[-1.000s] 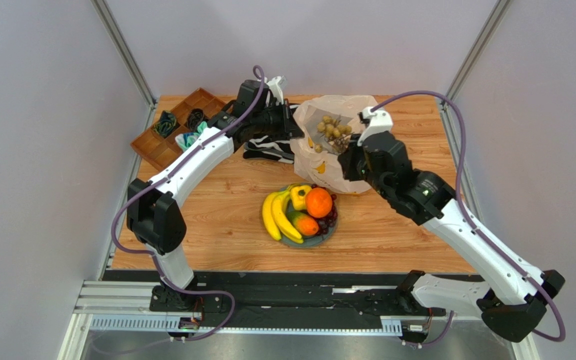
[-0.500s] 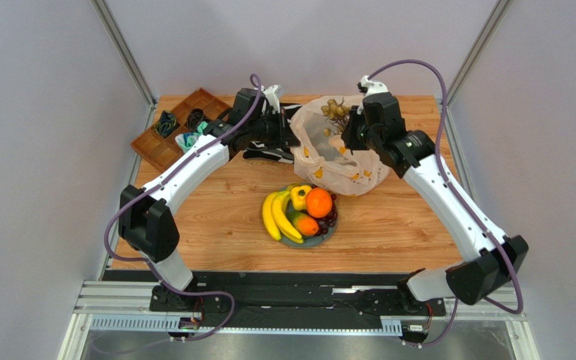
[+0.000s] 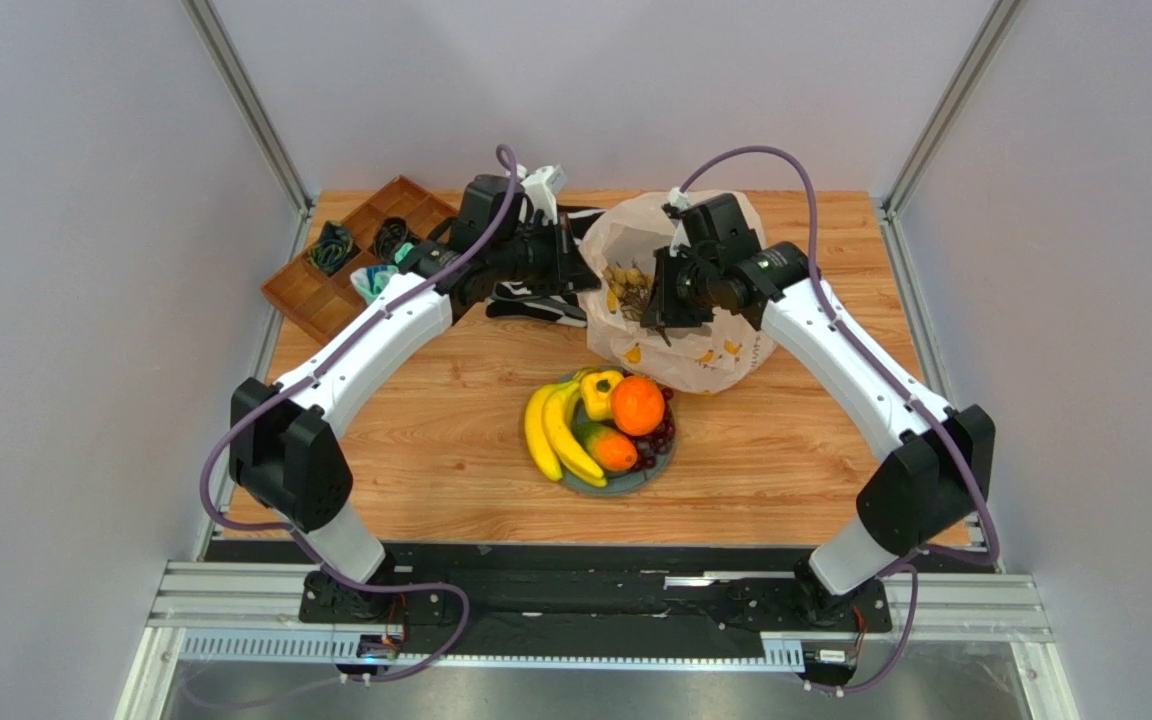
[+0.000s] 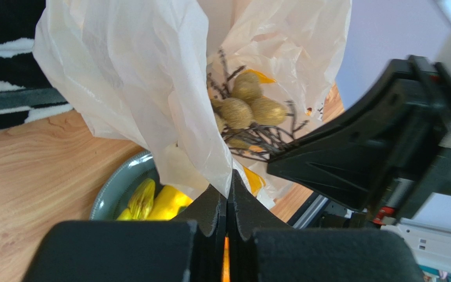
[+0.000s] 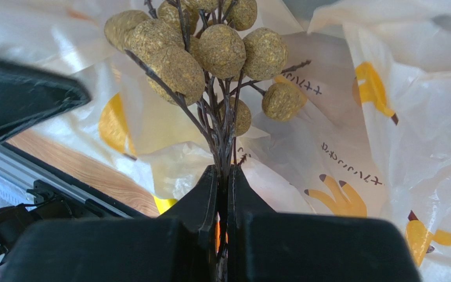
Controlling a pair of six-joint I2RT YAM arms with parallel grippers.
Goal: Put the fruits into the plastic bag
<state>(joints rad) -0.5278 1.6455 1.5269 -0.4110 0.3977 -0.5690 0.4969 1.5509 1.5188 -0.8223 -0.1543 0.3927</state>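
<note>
The plastic bag (image 3: 710, 353) stands at the back centre of the table, whitish with yellow banana prints. My left gripper (image 3: 585, 275) is shut on the bag's left rim (image 4: 198, 135) and holds the mouth open. My right gripper (image 3: 654, 312) is shut on the stem of the pale green-brown grapes (image 5: 210, 50) and holds them inside the bag's mouth (image 3: 627, 282). The grapes also show in the left wrist view (image 4: 248, 106). The bananas (image 3: 552, 432), the orange (image 3: 638, 404), the small yellow fruit (image 3: 599, 393), the orange-green fruit (image 3: 611, 449) and the dark purple grapes (image 3: 659, 434) lie on the grey plate (image 3: 654, 473).
A zebra-striped cloth (image 3: 530, 308) lies left of the bag under my left arm. A wooden tray (image 3: 364, 248) with small items stands at the back left. Grey walls close in the table on three sides.
My right gripper has carried the pale grapes leftward and down into the bag's mouth, and the right arm has swung further back. My left gripper keeps its hold on the rim.
</note>
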